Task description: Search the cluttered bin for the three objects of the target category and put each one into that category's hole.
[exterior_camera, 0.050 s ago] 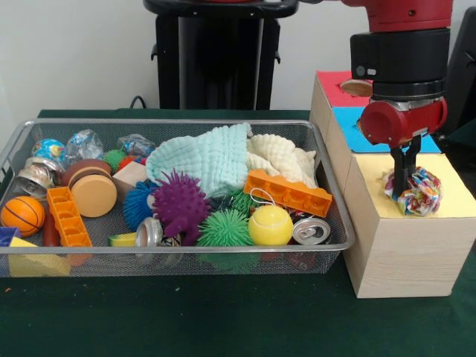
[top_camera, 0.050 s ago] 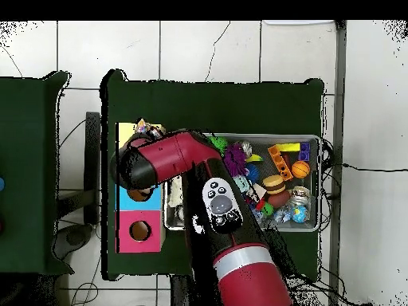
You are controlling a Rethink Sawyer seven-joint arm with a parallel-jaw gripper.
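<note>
In the front view, a multicoloured crumpled cloth ball (exterior_camera, 0.050 s ago: 413, 190) is pinched between the black fingers (exterior_camera, 0.050 s ago: 402, 176), closed on its upper left side, over the yellow top of the wooden box (exterior_camera, 0.050 s ago: 401, 245). It is judged light, soft and compressible, best held across its middle. The wire mesh bin (exterior_camera, 0.050 s ago: 338, 223) lies left of the fingers.

In the overhead view, the ball (top_camera, 0.050 s ago: 143, 127) is seen on the yellow section, the fingers hidden under the red arm (top_camera, 0.050 s ago: 171, 155).

Wire-mesh metal bin (exterior_camera, 0.050 s ago: 327, 195), light matt wood box (exterior_camera, 0.050 s ago: 401, 253), soft waffle cloth (exterior_camera, 0.050 s ago: 204, 156), glossy plastic brick (exterior_camera, 0.050 s ago: 288, 192).
</note>
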